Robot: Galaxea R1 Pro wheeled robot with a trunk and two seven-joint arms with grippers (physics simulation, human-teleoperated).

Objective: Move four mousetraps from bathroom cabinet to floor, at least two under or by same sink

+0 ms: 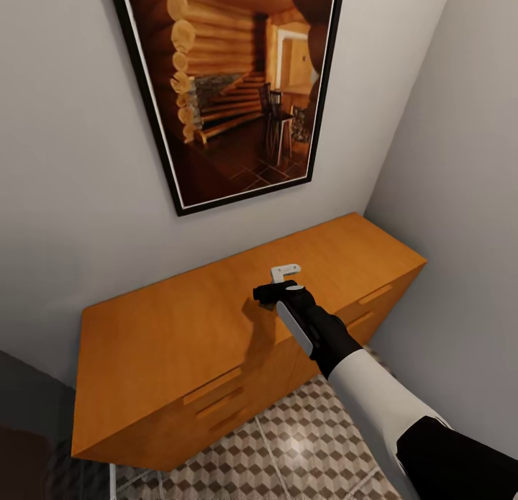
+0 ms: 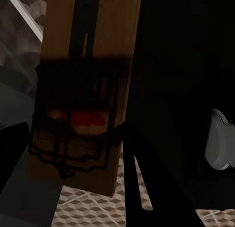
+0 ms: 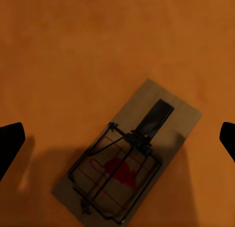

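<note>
Cabinet: your wide orange-brown wooden sideboard (image 1: 180,334), smooth top, slim bar handles.
Mousetrap one: flat wooden board with dark wire and red spot (image 3: 128,157), lying on the sideboard top under your right gripper (image 1: 270,293), jaws spread wide.
Mousetrap two: matching board (image 2: 83,89) close before your left wrist camera; whether those jaws grip it, you cannot tell.
Floor: cube-patterned square tiles (image 1: 288,442).

head view evenly lit, sharp; arm shadow on cabinet (image 1: 216,327); both wrist views dim, soft.
</note>
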